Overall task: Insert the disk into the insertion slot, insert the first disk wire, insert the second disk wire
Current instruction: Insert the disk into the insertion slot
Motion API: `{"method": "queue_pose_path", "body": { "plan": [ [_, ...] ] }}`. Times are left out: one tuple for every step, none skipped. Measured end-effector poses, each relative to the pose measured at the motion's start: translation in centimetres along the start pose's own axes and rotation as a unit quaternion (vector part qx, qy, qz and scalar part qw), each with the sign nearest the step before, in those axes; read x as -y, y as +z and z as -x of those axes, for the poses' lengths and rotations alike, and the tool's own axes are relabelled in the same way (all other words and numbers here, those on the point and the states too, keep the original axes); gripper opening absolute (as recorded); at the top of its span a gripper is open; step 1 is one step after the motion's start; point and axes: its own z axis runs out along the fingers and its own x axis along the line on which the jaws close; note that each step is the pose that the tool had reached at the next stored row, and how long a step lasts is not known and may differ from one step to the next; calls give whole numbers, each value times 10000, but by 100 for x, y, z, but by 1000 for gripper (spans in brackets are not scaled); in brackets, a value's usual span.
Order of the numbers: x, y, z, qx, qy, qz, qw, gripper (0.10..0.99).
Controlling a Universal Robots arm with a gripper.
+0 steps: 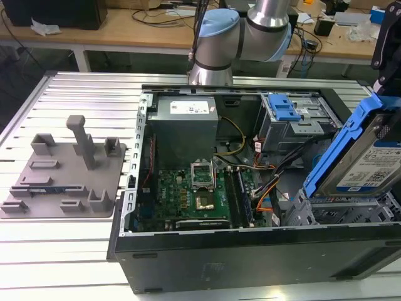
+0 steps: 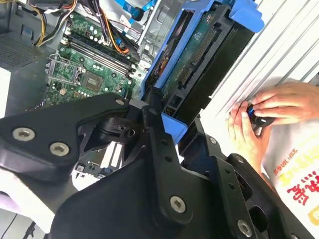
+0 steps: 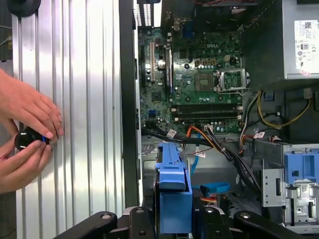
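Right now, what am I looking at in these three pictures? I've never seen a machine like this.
It is a robot arm working over an open computer case on a ribbed metal table. The exterior view looks on from off the arm; both wrist views ride on it. Its gripper is clamped on the disk, a silver drive in a blue frame, held tilted above the case. A grey fixture plate lies beside the case. A person's hands hold a small black knob on the table.

green mobo [image 1: 188, 197] beside grey psu [image 1: 185, 128], grey fixture plate [image 1: 66, 177] outside pc case [image 1: 250, 263].
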Motion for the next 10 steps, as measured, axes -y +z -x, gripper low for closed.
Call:
{"method": "queue_pose_path", "body": {
  "plan": [
    [-1,0,0,0,-4,-8,10000,369],
    [-2,0,0,1,-12,-30,10000,369],
    [-1,0,0,1,-22,-62,10000,369],
    [-1,0,0,1,-30,-93,10000,369],
    [-1,0,0,1,-45,-148,9999,369],
    [1,0,0,4,-56,-166,9998,369],
    [1,0,1,9,-58,-167,9998,369],
    [1,1,0,20,-59,-168,9998,369],
    [1,0,-2,49,-58,-168,9998,369],
    [1,1,-3,71,-58,-167,9998,369]
  ]
}}
